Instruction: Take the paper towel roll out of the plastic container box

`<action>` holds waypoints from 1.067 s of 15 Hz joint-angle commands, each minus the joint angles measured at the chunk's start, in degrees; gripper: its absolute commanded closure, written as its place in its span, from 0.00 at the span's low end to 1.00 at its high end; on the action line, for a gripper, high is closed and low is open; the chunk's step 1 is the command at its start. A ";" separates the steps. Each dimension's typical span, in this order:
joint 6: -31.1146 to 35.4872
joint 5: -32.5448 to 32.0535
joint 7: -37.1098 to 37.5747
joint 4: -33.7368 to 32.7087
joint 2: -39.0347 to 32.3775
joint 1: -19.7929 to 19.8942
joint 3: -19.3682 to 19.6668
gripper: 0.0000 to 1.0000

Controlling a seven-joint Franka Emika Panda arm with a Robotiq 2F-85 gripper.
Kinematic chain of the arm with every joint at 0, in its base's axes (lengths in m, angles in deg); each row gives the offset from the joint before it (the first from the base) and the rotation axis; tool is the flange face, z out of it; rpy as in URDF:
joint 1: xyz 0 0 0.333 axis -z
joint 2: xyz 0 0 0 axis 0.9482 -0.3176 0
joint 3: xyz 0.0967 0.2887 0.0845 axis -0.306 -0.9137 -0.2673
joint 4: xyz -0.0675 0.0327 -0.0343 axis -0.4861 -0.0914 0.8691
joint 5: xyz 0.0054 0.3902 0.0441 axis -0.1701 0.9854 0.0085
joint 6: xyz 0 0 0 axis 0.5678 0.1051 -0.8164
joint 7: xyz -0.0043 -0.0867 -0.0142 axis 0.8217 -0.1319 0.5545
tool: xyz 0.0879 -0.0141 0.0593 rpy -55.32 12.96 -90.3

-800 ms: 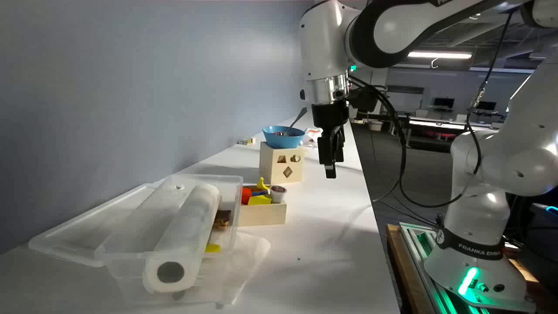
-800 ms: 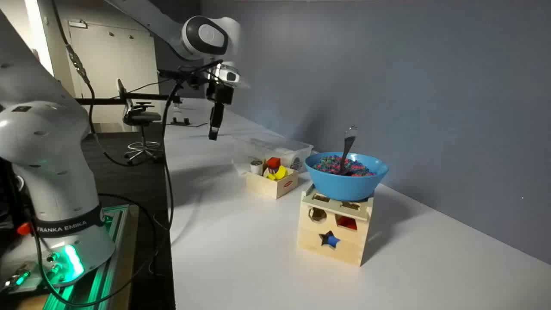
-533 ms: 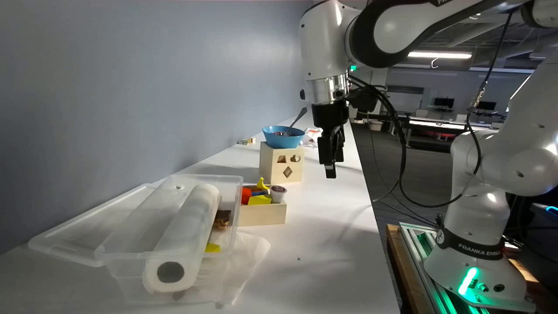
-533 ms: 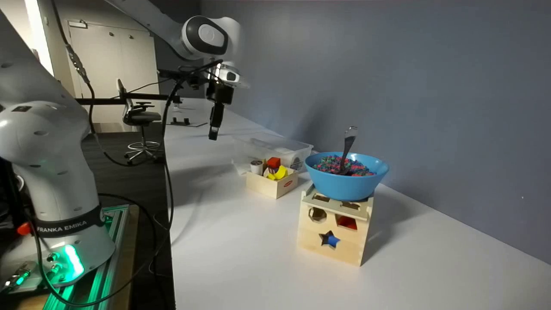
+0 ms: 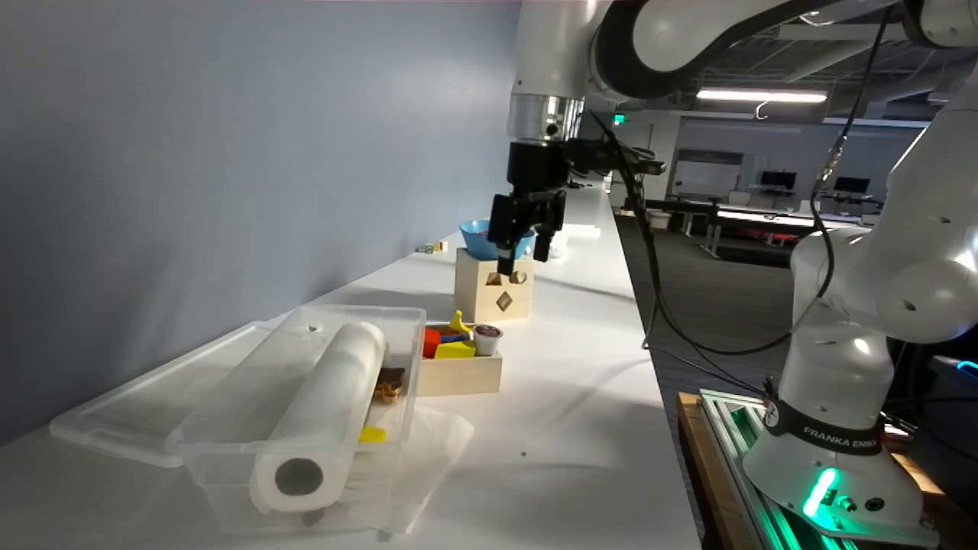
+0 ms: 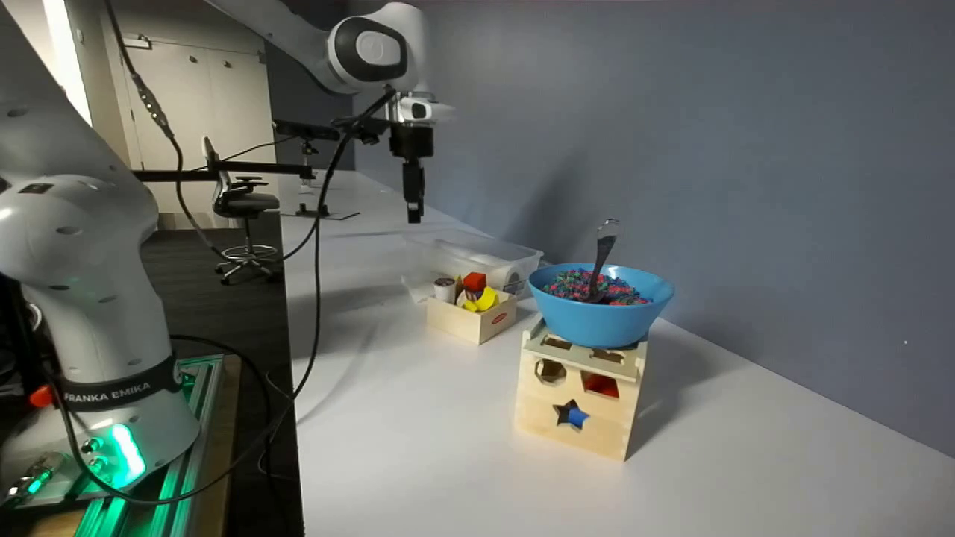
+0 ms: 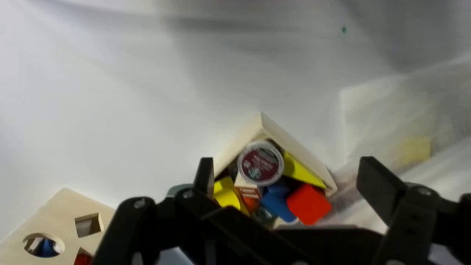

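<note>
The paper towel roll [image 5: 328, 412], a long white cylinder with a round end hole, lies lengthwise in the clear plastic container box [image 5: 382, 310] by the wall. Both also show in the other exterior picture, the roll [image 6: 486, 259] seen through the box's plastic [image 6: 531, 257]. My gripper [image 5: 524, 256] hangs high above the table, apart from the roll and box; it also shows in an exterior view [image 6: 415, 215]. In the wrist view the gripper [image 7: 288, 173] is open and empty, its fingers wide apart over a small wooden box. Blurred clear plastic lies at the right there.
The small wooden box [image 5: 461, 376] of coloured blocks and a white cup stands against the container box. A wooden shape cube [image 6: 597, 429] carries a blue bowl [image 6: 597, 324] with a spoon. A clear flat plastic piece [image 5: 130, 424] lies along the wall.
My gripper has moved toward the wall and slightly upward, and has turned so both fingers show apart in an exterior view. The roll, container box and other objects have not moved.
</note>
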 commanded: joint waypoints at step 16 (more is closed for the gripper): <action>21.00 -3.82 37.58 -15.20 -19.94 -0.53 -0.11 0.00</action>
